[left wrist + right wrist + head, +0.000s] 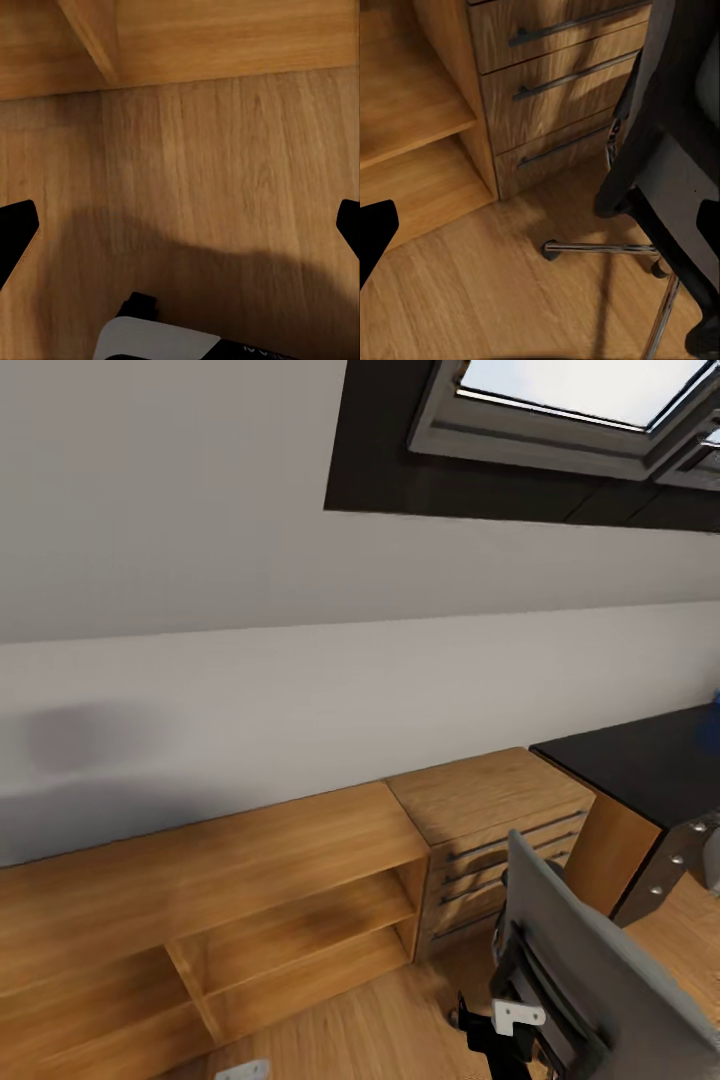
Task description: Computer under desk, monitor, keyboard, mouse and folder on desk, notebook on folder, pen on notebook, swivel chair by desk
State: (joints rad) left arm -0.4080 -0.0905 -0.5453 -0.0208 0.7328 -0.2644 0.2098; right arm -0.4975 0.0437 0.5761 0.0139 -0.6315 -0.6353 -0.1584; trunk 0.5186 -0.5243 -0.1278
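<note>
The swivel chair [590, 960] stands at the lower right with its grey back turned to me; its dark underside and metal base legs [600, 247] lie close to my right gripper [540, 232]. That gripper is open over the wood floor, holding nothing. The desk [640, 760] shows its glossy black top at the right edge, with silver-knobbed drawers [680, 855] below. My left gripper [180, 225] hangs open over bare floor, its black fingertips [15, 232] wide apart. A blue patch [712, 722] sits at the desk's far edge; I cannot tell what it is.
Low light-wood shelving [200, 880] runs along the wall, ending in a wooden drawer chest [490, 810] beside the desk. Its drawers [555, 90] face the right wrist camera. A dark-framed skylight [580, 400] sits in the sloped ceiling. Wood floor [225, 165] lies between shelving and chair.
</note>
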